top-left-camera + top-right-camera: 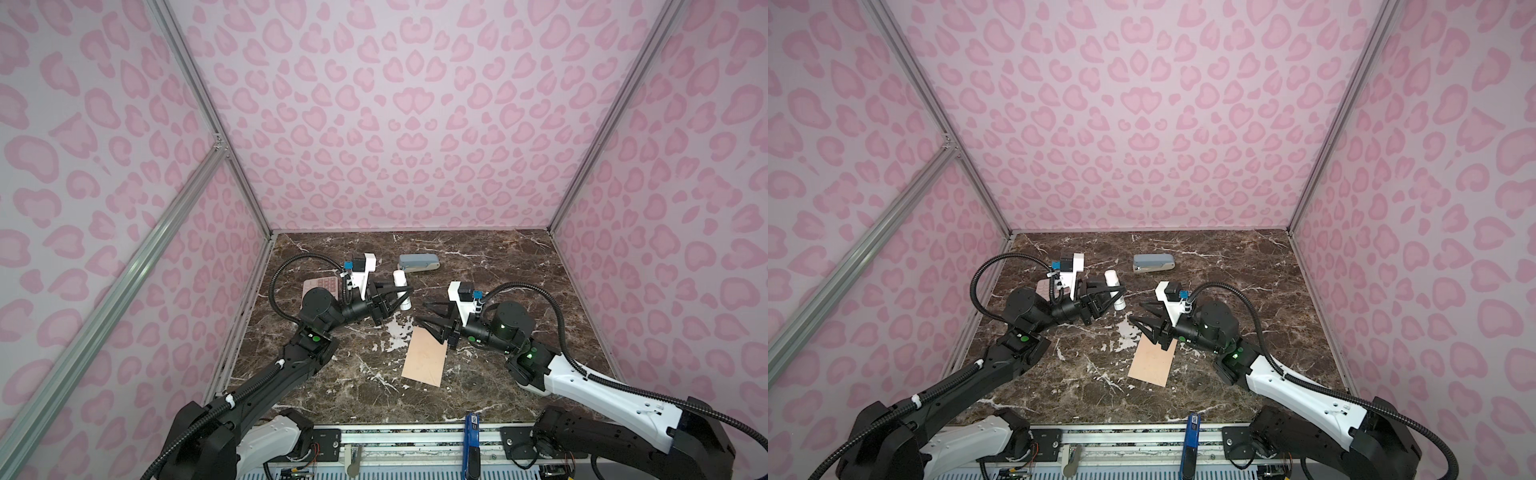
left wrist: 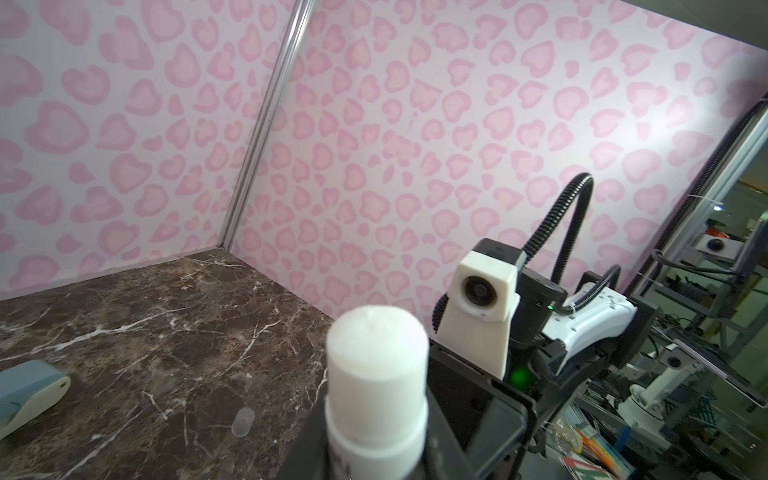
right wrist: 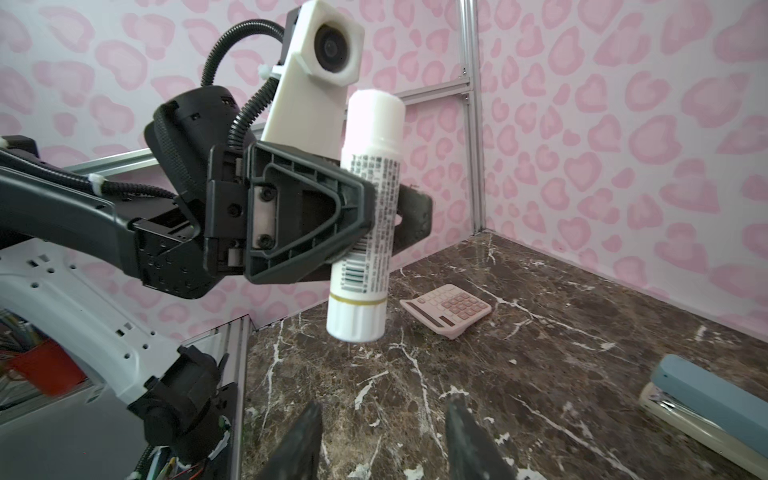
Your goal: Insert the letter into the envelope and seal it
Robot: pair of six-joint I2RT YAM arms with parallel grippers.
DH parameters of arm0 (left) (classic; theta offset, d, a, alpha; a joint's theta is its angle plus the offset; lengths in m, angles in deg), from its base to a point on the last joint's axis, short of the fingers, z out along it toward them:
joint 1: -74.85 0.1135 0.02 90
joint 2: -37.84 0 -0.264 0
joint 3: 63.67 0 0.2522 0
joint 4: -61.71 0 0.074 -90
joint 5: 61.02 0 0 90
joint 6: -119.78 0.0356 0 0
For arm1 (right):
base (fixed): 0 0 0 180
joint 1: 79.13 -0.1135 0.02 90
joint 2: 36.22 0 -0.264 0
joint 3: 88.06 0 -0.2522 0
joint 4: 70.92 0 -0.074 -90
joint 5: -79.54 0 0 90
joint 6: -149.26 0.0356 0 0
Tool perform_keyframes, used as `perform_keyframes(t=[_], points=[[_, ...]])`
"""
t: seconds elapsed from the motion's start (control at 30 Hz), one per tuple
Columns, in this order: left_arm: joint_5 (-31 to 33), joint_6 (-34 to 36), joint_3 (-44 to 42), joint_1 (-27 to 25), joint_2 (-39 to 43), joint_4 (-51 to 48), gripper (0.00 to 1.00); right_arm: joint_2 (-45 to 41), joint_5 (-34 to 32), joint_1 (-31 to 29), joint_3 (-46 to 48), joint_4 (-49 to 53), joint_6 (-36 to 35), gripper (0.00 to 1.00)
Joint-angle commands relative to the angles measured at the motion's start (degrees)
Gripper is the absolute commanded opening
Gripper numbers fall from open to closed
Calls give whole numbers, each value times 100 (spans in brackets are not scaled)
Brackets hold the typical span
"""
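The peach envelope (image 1: 424,357) (image 1: 1150,361) lies flat on the marble table, a plain face up; no flap shows. The letter is out of view. My left gripper (image 1: 401,297) (image 1: 1115,297) (image 2: 376,457) is shut on a white glue stick (image 1: 402,286) (image 1: 1113,286) (image 2: 376,365) (image 3: 370,208), held above the table behind the envelope. My right gripper (image 1: 422,312) (image 1: 1136,311) (image 3: 382,409) is open and empty, its fingers pointing toward the glue stick, over the envelope's far corner.
A grey-blue stapler (image 1: 417,262) (image 3: 706,399) rests near the back wall. A pink calculator (image 1: 322,284) (image 3: 449,309) sits at the left, partly under the left arm. A small translucent cap (image 2: 243,422) lies on the marble. Pink patterned walls enclose three sides.
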Motion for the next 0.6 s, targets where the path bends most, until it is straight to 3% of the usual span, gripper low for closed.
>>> perform_keyframes(t=[0.0, 0.57], points=[[-388, 0, 4, 7, -18, 578, 4, 101, 500, 8, 69, -717, 336, 50], [-336, -12, 29, -63, -158, 619, 4, 744, 874, -19, -299, -1304, 581, 45]])
